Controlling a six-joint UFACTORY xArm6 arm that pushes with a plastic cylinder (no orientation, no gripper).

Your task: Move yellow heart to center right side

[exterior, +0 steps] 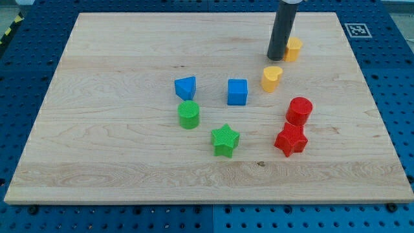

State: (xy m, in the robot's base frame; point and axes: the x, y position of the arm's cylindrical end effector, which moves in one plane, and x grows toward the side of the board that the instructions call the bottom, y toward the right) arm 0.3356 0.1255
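Where the board (97, 77) meets the blue pegboard at the view's top right, a small black-and-white square marker (358, 30) is fixed; its pattern is visible but no letters or brand can be read anywhere.

Taking the blue cube (237, 92) as landmark: the yellow heart (272, 77) sits just to its right and slightly toward the view's top, apart from it. The heart's lobes face the view's upper right and its point aims to the lower left, so its long axis runs along that diagonal.

My tip (277, 57) stands above the heart toward the view's top, close to it; whether they touch I cannot tell. Being a bare rod, it holds nothing. A second yellow block (293, 48), shape unclear, lies just right of the tip, seemingly against the rod.

Left of the cube is a blue block (185, 87), wedge-like. Lower left of the cube is a green cylinder (189, 114), and below the cube a green star (225, 140). Lower right of the cube stand a red cylinder (299, 110) and, just beneath it, a red star (291, 140).
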